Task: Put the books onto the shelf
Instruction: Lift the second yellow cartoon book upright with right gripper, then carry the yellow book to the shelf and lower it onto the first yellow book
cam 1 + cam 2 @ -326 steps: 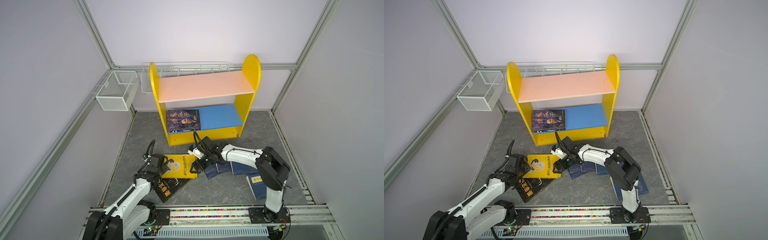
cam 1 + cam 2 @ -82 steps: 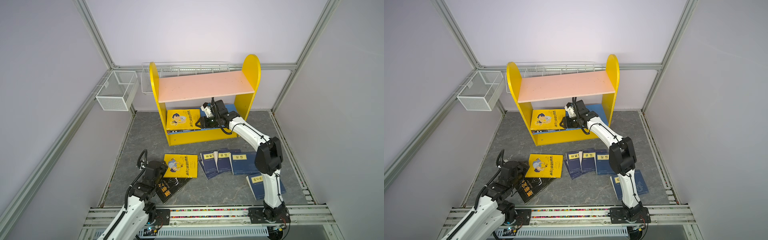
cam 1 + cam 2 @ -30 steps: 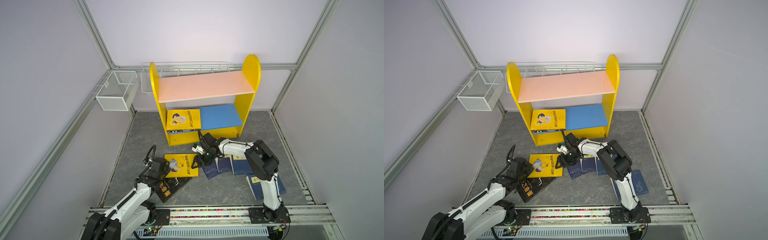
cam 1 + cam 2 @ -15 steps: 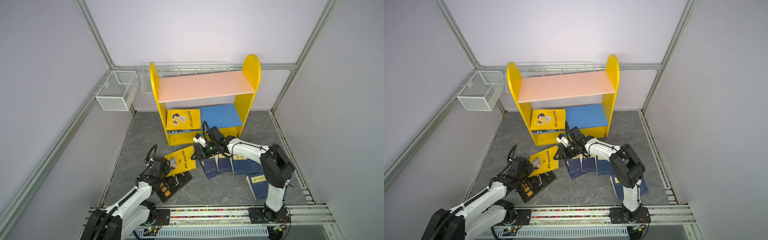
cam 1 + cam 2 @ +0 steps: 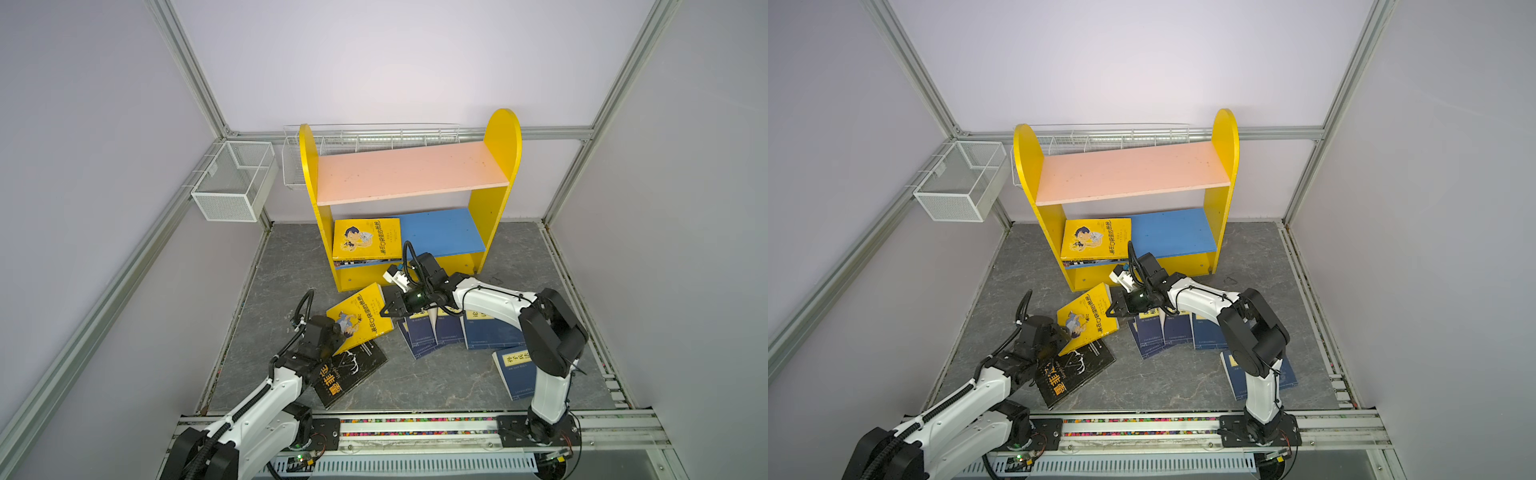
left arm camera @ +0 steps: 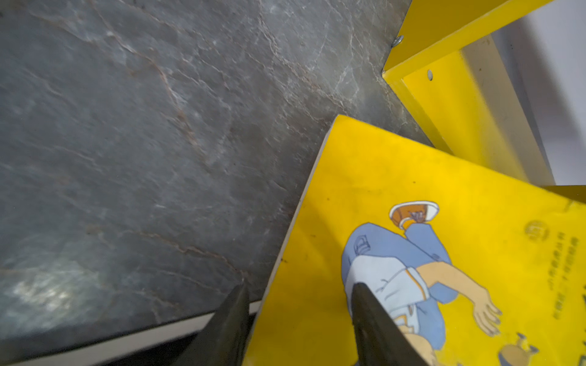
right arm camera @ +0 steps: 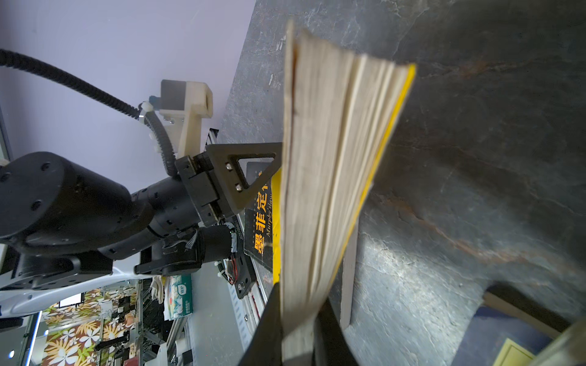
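Yellow book (image 5: pixel 363 318) between shelf (image 5: pixel 308 166), black book (image 5: pixel 357 370)

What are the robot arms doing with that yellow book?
The right hand pinches one edge of the yellow cartoon book, holding it tilted off the floor; the left hand is at its lower corner. Another yellow book already lies on the blue board of the shelf. Navy books and a black book are on the floor.
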Motion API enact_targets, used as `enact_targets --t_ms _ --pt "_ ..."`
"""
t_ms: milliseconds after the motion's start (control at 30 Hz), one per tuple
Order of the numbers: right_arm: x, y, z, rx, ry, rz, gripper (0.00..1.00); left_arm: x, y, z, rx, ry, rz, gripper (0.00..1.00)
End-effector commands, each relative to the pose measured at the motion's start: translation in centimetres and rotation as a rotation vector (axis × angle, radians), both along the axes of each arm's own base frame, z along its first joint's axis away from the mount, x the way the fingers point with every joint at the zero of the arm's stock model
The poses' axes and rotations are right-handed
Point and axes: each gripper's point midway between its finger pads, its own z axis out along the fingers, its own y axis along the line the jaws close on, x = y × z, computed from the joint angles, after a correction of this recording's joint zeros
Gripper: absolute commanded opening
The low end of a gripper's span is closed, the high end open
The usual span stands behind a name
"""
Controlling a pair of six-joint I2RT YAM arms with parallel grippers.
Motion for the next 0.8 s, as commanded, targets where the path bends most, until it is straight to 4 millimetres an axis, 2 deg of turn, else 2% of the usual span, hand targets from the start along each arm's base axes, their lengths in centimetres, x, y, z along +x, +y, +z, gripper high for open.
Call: enact_targets --t_ms 0,200,367,500,600,767 --pt "-0.7 -0.2 2.7 0.085 -0.053 0.028 0.09 -0.4 -0.2 0.8 -0.052 -0.025 0.020 0.55" --pt "-0.2 -3.3 7.9 0.222 -0.097 -0.022 0.07 -2.0 3.5 2.8 -0.001 -0.088 0.185 0.58" --pt "0.1 -6.0 12.9 0.308 -0.184 -0.064 0.07 -3.0 4.8 2.8 0.001 -0.120 0.237 0.59" --pt "2.6 -8.4 16.9 0.373 -0.254 -0.163 0.07 -3.0 4.5 1.9 -0.016 -0.097 0.235 0.59" --pt "5.1 -9.5 18.9 0.402 -0.283 -0.222 0.07 -2.7 3.9 1.4 -0.016 -0.069 0.215 0.59" --pt "9.7 -8.8 18.4 0.380 -0.261 -0.278 0.07 -2.1 2.9 0.6 -0.018 -0.029 0.180 0.59"
